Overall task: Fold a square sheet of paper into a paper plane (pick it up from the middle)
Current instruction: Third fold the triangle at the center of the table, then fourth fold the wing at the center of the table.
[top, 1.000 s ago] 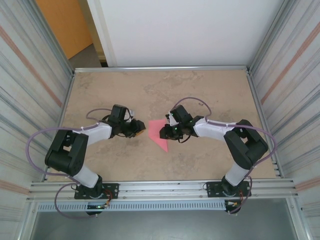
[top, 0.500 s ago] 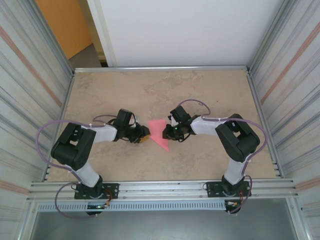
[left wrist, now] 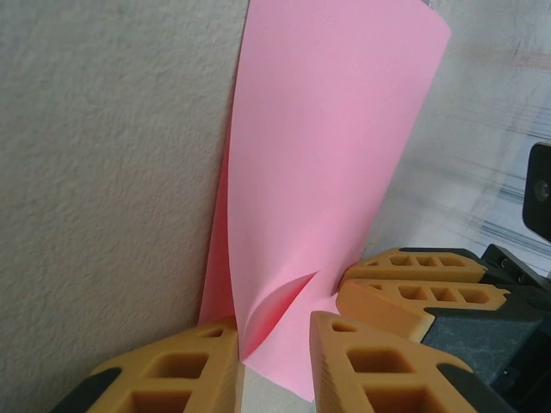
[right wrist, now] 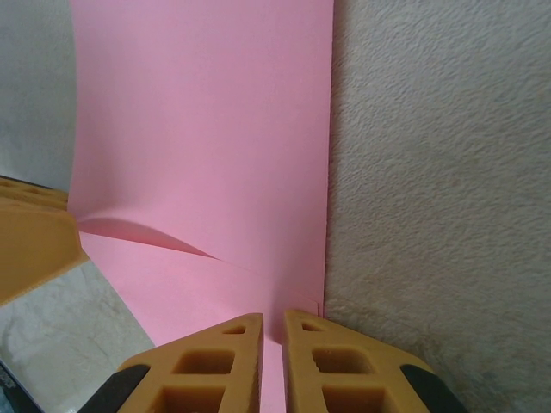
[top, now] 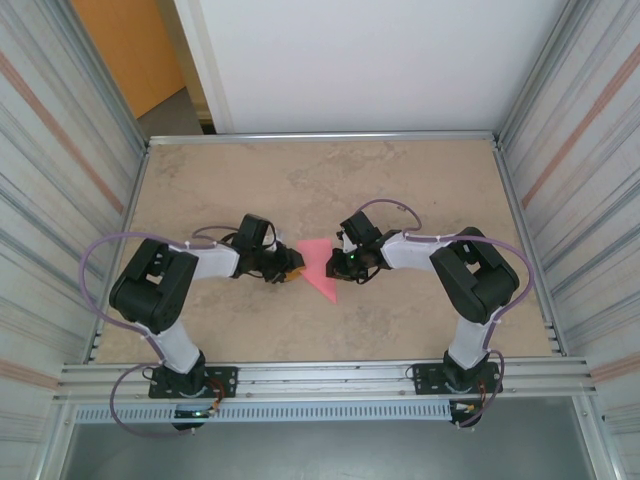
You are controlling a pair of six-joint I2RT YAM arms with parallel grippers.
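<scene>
Out from the near edge, the table (top: 400,320) carries the square sheet of paper (top: 317,262) at about its middle. The sheet is pink and lies as a pointed triangle, with its tip toward five o'clock. The left gripper (top: 291,266) comes at it from nine o'clock. Its orange fingers (left wrist: 164,379) stand apart with a curled-up flap of the sheet rising between them and bare table showing in the gap, so it is loose, not clamped. The right gripper (top: 331,263) meets the sheet from three o'clock, its fingers (right wrist: 331,370) drawn almost together and pressing on the paper without nipping it. Beyond, at twelve o'clock, stands a white wall (top: 350,60).
</scene>
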